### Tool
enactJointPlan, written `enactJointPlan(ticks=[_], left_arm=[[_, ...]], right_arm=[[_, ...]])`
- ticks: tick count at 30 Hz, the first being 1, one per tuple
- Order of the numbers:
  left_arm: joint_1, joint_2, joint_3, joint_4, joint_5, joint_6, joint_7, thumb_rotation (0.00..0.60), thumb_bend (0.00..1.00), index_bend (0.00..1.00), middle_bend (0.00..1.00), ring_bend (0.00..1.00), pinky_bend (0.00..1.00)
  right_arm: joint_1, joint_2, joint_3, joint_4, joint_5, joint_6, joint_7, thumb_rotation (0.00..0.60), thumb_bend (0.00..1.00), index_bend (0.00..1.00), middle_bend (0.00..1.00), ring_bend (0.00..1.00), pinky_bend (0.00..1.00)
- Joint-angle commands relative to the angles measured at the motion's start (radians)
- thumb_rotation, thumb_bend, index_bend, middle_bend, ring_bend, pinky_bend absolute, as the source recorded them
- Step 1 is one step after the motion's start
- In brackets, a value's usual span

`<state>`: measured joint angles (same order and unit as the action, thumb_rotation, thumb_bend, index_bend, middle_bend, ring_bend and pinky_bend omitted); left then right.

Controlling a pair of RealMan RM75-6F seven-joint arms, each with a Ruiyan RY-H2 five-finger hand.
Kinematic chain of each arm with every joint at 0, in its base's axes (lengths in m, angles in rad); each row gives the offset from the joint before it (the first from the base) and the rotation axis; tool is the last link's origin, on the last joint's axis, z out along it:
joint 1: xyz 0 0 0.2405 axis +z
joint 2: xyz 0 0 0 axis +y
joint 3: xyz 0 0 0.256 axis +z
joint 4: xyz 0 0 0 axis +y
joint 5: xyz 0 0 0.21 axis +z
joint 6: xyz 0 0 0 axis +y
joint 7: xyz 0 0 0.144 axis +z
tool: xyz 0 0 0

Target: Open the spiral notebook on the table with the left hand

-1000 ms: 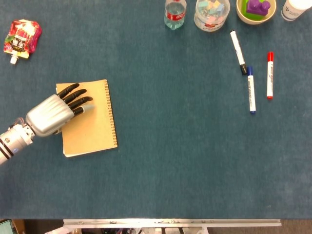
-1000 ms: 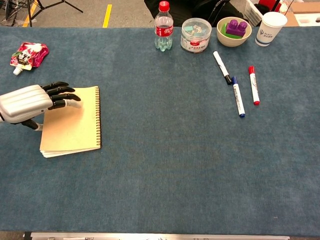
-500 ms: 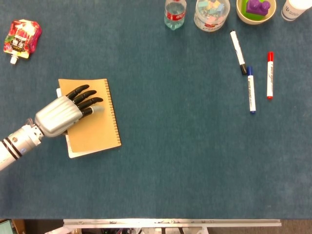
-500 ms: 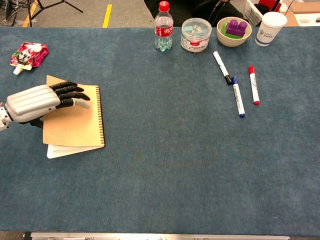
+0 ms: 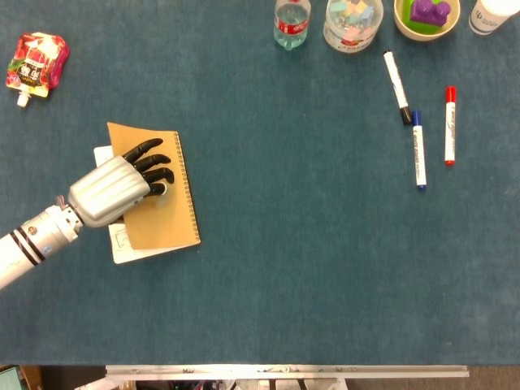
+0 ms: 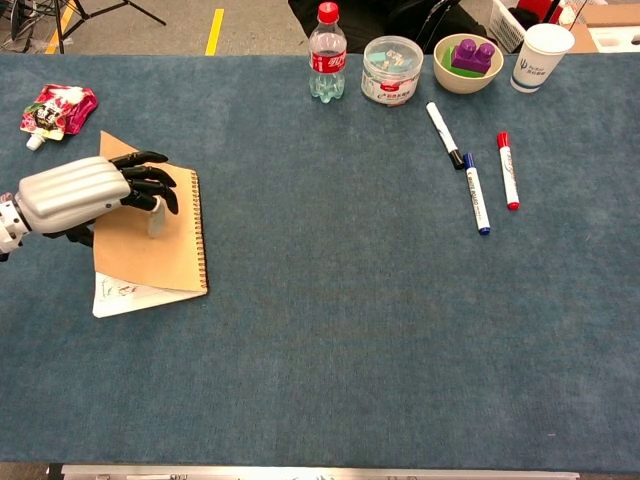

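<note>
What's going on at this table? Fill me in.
The robot's left hand is lifting the brown kraft cover of the spiral-bound notebook on the blue felt table. The cover is raised along its free edge and skewed, hinged on the spiral at its right, and a white inner page with faint scribbles shows beneath. The notebook is not yet fully open. The right hand is out of view.

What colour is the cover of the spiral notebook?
Plain kraft brown; the notebook cover shows best in the head view.
</note>
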<state>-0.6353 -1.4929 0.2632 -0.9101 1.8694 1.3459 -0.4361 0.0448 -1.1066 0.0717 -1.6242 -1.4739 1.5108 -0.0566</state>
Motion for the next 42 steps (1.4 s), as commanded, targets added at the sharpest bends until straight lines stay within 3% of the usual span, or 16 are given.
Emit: enactJointPlan(ticks=[1, 4, 9, 17, 22, 33, 42], left_arm=[[-0.023, 0.07, -0.006, -0.109, -0.004, -0.038, 0.065, 0.6, 0.38, 0.6, 0.42, 0.27, 0.15], [-0.029, 0.11, -0.003, -0.176, -0.006, -0.064, 0.107, 0.6, 0.38, 0.64, 0.46, 0.3, 0.21], [-0.037, 0.183, 0.002, -0.27, -0.018, -0.119, 0.19, 0.6, 0.38, 0.65, 0.47, 0.31, 0.21], [-0.048, 0.336, -0.027, -0.469, -0.067, -0.231, 0.532, 0.6, 0.38, 0.64, 0.46, 0.31, 0.21], [-0.059, 0.4, -0.055, -0.618, -0.1, -0.292, 0.681, 0.6, 0.38, 0.63, 0.44, 0.31, 0.21], [-0.117, 0.398, -0.129, -0.775, -0.137, -0.429, 0.865, 0.6, 0.38, 0.53, 0.41, 0.31, 0.21], [-0.148, 0.357, -0.199, -0.895, -0.284, -0.56, 1.106, 0.6, 0.38, 0.43, 0.37, 0.31, 0.21]], right_arm=[[0.001, -0.003, 0.001, 0.008, 0.0, -0.003, 0.009, 0.6, 0.39, 0.35, 0.28, 0.22, 0.31], [0.003, -0.007, 0.002, 0.018, -0.001, -0.006, 0.02, 0.6, 0.39, 0.35, 0.28, 0.22, 0.31], [0.004, -0.012, 0.002, 0.028, -0.003, -0.008, 0.034, 0.6, 0.39, 0.35, 0.28, 0.22, 0.31], [0.0, -0.02, -0.001, 0.049, -0.009, -0.004, 0.062, 0.6, 0.39, 0.35, 0.28, 0.22, 0.31], [-0.008, -0.018, -0.003, 0.064, -0.006, 0.003, 0.084, 0.6, 0.39, 0.35, 0.28, 0.22, 0.31], [-0.022, -0.019, -0.002, 0.095, -0.002, 0.015, 0.129, 0.6, 0.39, 0.35, 0.28, 0.22, 0.31], [-0.025, -0.028, 0.0, 0.124, 0.005, 0.009, 0.155, 0.6, 0.39, 0.35, 0.28, 0.22, 0.31]])
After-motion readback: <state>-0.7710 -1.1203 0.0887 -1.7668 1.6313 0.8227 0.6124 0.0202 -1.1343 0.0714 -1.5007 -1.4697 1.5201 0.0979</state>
